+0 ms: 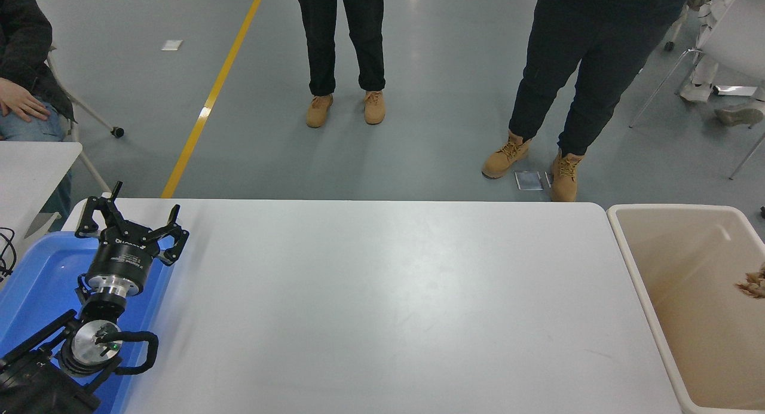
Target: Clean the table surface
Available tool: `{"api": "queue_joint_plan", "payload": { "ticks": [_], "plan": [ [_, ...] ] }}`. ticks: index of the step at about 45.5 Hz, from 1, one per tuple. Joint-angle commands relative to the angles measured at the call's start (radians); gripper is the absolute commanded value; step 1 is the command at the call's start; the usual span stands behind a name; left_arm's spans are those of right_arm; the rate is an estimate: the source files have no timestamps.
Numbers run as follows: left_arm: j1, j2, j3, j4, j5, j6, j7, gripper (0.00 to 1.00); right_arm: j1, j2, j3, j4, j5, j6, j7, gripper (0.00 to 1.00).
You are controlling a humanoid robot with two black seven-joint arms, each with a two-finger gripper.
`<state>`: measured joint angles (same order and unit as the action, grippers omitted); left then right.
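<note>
The wide rectangular white-grey table surface with rounded corners fills the near and middle part of the scene, running from the blue tray at the left to the beige bin at the right; its matte top shows only faint scuffs and a soft reflection. Beyond its far edge lies a grey floor crossed by a yellow line that runs from the far centre toward the table's far-left corner. Two standing people occupy the far side: one in dark trousers and tan boots at the centre, another in dark trousers and tan laced boots to the right. A seated person in a dark jacket appears at the far left, one hand resting on the lap. The beige plastic bin stands just beside the table's right end, with a small brownish crumpled object held above it at the right edge of the view. A shallow blue plastic tray sits at the near left. The left black arm rests over this tray, and its left gripper points toward the far side with fingers spread apart, grasping nothing. A corner of a smaller white table shows at the left edge. The right arm is out of view.
</note>
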<state>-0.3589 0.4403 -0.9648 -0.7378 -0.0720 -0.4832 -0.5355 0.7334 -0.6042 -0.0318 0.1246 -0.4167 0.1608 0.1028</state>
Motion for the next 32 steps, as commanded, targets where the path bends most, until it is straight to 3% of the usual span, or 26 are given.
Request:
{"api": "queue_joint_plan", "payload": {
  "ticks": [1, 13, 32],
  "plan": [
    [0.000, 0.000, 0.000, 0.000, 0.000, 0.000, 0.000, 0.99, 0.015, 0.044, -0.060, -0.028, -0.027, -0.018, 0.002, 0.00],
    [0.000, 0.000, -0.002, 0.000, 0.000, 0.000, 0.000, 0.99, 0.009, 0.181, -0.094, -0.109, -0.027, -0.038, 0.000, 0.00],
    [0.000, 0.000, 0.000, 0.000, 0.000, 0.000, 0.000, 0.99, 0.003, 0.192, -0.125, -0.114, -0.027, -0.063, 0.000, 0.00]
  ]
}}
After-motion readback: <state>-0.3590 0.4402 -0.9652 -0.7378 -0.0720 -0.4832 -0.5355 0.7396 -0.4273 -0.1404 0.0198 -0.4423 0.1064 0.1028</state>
